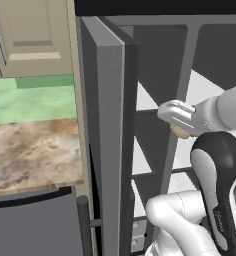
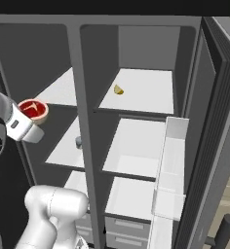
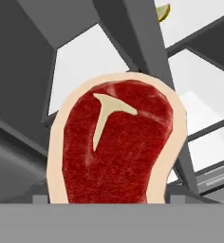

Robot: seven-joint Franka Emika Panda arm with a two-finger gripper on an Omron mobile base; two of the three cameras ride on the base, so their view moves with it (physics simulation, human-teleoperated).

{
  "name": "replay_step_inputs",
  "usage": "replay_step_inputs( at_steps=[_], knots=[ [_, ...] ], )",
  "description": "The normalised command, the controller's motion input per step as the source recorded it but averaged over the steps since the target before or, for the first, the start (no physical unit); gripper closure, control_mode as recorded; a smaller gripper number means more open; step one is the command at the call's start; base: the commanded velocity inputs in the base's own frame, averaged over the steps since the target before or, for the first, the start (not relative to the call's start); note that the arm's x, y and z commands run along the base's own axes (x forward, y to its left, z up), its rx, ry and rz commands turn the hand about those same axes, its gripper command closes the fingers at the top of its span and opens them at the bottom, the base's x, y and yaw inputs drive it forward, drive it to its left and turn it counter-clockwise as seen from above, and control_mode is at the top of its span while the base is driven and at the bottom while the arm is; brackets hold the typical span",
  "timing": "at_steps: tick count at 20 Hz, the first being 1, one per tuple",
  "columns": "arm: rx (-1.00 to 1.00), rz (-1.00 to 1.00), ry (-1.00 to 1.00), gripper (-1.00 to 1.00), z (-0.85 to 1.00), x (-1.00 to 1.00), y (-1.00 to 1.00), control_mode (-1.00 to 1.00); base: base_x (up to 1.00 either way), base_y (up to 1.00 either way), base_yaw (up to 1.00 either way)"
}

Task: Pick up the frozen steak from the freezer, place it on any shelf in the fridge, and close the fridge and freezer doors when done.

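Your claw (image 2: 35,113) sits in front of the left compartment of the open grey refrigerator cabinet (image 2: 83,97), level with the gap under its upper white shelf (image 2: 63,90). It is clenched on the red raw steak with a pale fat rim and a T-shaped bone (image 3: 116,147) — in the hand view the meat stands upright between the finger tips, its lower edge hidden by the hand. In the right base view the steak shows as a red disc at the end of the white wrist, clear of the shelves.

Both doors stand open: the grey left door (image 1: 110,150) edge-on in the left base view, the right door with white bins (image 2: 173,165) in the right base view.

A small yellow wedge-shaped item (image 2: 118,90) lies on the top white shelf of the right compartment. A small grey object (image 2: 79,142) sits on the left compartment's middle shelf — too small to identify.

Left of the cabinet, a brown marbled bench (image 1: 35,152) runs under beige cupboards (image 1: 30,35).
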Motion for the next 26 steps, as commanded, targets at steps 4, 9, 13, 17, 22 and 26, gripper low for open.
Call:
replay_step_inputs(
  at_steps=[4, 9, 13, 17, 22, 26],
  knots=[
    [0.01, -0.01, -0.01, 1.0, 0.0, -1.0, -0.97, -1.0, 0.0, 0.0, 0.0],
    [-0.11, -0.06, -0.14, 1.0, 0.25, -0.54, -1.0, -1.0, 0.0, 0.0, 0.0],
    [-0.18, -0.1, -0.12, 1.0, 0.42, -0.01, -1.0, -1.0, 0.0, 0.0, 0.0],
    [-0.14, -0.11, -0.01, 1.0, 0.36, 0.21, -1.0, -1.0, 0.0, 0.0, 0.0],
    [-0.16, -0.05, 0.07, 1.0, -0.01, 0.81, -0.91, -1.0, 0.0, 0.0, 0.0],
    [-0.2, 0.0, 0.09, 1.0, -0.23, 1.0, -0.53, -1.0, 0.0, 0.0, 0.0]
  ],
)
